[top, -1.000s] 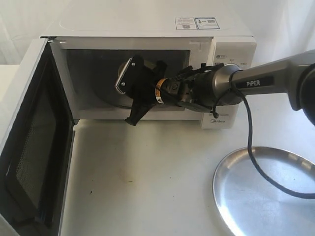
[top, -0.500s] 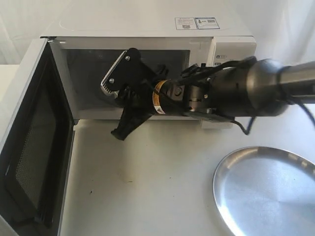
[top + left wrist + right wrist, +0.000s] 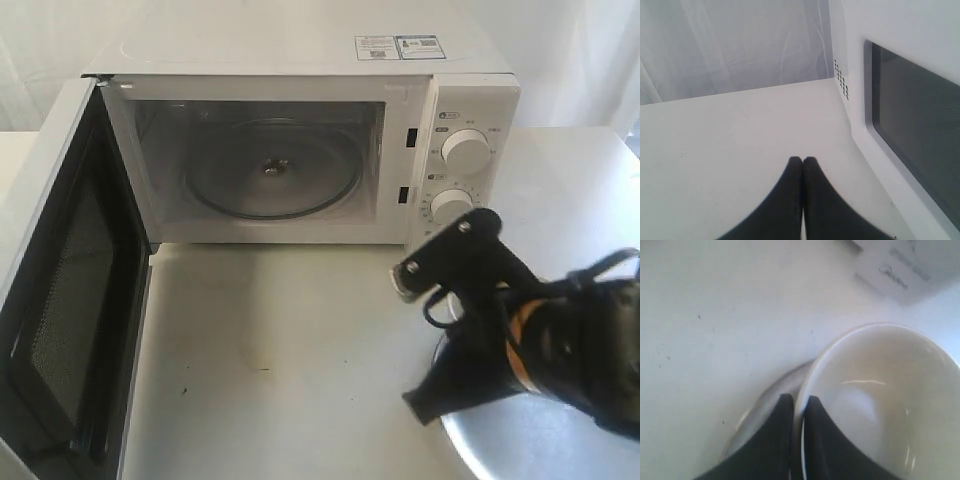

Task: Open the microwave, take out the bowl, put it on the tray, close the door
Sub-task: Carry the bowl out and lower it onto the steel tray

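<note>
The white microwave (image 3: 300, 50) stands open, and only its glass turntable (image 3: 275, 170) shows inside. Its door (image 3: 60, 300) is swung wide to the left. Over the silver tray (image 3: 490, 452) at the front right hangs my right gripper (image 3: 440, 345), which hides the bowl in the exterior view. In the right wrist view the gripper (image 3: 799, 400) is shut on the rim of the cream-white bowl (image 3: 875, 405), with the tray's rim (image 3: 757, 400) just beneath. My left gripper (image 3: 803, 160) is shut and empty above the table, beside the door's dark window (image 3: 910, 125).
The open door juts out over the table's left front. Two round dials (image 3: 466, 150) sit on the microwave's right panel. White table surface (image 3: 290, 360) lies between door and tray. A white curtain hangs behind.
My right arm has drawn back out of the microwave and swung right and forward to above the tray, carrying the bowl. The cavity now shows only the turntable.
</note>
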`<state>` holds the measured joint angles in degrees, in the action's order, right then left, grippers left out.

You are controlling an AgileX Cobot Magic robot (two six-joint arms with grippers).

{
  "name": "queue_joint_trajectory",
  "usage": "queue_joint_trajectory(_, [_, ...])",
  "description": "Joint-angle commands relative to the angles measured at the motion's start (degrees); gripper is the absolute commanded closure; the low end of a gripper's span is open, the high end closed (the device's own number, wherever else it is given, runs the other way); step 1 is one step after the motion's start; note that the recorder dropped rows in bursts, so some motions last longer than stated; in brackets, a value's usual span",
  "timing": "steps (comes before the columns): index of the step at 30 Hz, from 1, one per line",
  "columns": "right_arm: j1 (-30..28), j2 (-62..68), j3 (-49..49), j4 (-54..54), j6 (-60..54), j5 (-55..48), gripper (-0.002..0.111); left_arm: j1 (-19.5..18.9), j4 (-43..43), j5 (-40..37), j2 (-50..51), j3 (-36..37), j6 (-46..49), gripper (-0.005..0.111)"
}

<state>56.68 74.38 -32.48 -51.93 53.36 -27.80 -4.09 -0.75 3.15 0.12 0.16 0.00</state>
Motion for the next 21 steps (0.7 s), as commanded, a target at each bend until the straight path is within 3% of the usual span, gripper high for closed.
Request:
queue_joint_trajectory(1, [0.4, -3.1, 7.4, -9.0, 13.4, -1.5, 0.108, 0.1, 0.4, -0.2, -0.1, -0.2, 0.0, 0.107])
queue_joint_trajectory(18, [0.4, -3.2, 13.2, -15.0, 24.1, -3.4, 0.108, 0.1, 0.4, -0.2, -0.1, -0.2, 0.0, 0.107])
queue_joint_trajectory(21, [0.4, -3.2, 13.2, -15.1, 24.1, -3.3, 0.103, 0.1, 0.4, -0.2, -0.1, -0.2, 0.0, 0.107])
